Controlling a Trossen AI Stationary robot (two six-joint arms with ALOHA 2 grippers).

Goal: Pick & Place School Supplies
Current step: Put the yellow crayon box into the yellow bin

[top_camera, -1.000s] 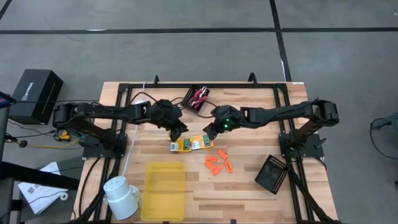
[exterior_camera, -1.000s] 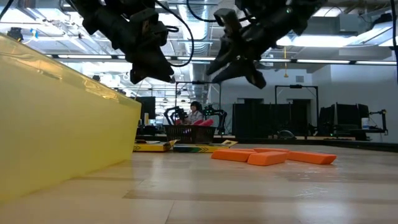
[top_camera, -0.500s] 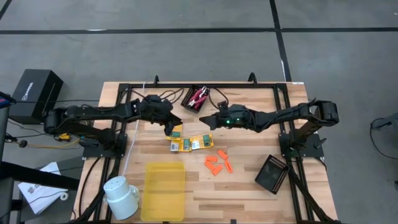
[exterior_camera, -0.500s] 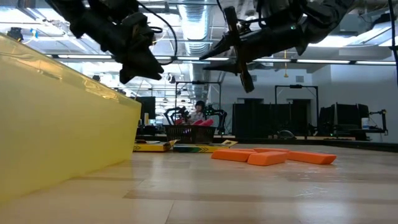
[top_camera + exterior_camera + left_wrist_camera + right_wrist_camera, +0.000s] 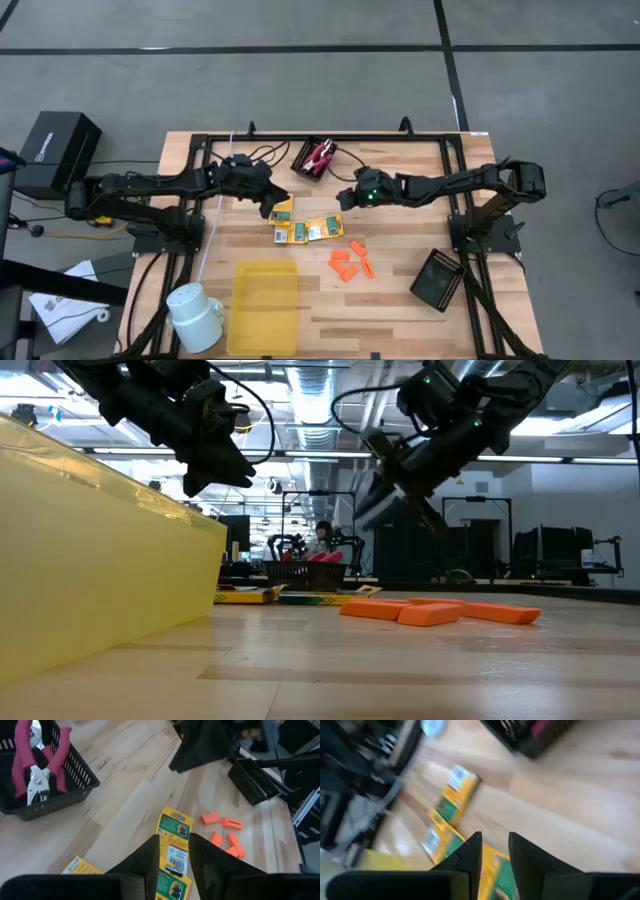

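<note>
Several yellow-and-green packets (image 5: 305, 230) lie flat on the table's middle, one a little apart (image 5: 284, 210); they also show in the left wrist view (image 5: 175, 827). Several orange pieces (image 5: 350, 264) lie near them, toward the table's right. The pink-handled tool (image 5: 35, 765) lies in a black basket (image 5: 316, 160) at the far edge. My left gripper (image 5: 273, 199) hovers open and empty above the packets' left end. My right gripper (image 5: 347, 196) hovers open and empty above their right end. Both are clear of the table in the low view.
A yellow tray (image 5: 265, 300) stands at the near edge, with a white mug (image 5: 195, 315) on its left. A second black basket (image 5: 437, 278) stands at the near right. A person shows far behind the table (image 5: 320, 538).
My left gripper has drawn back toward the table's left and far edges, and a packet now shows where it stood. My right gripper has come down a little and has turned about its wrist. The packets and orange pieces have kept still.
</note>
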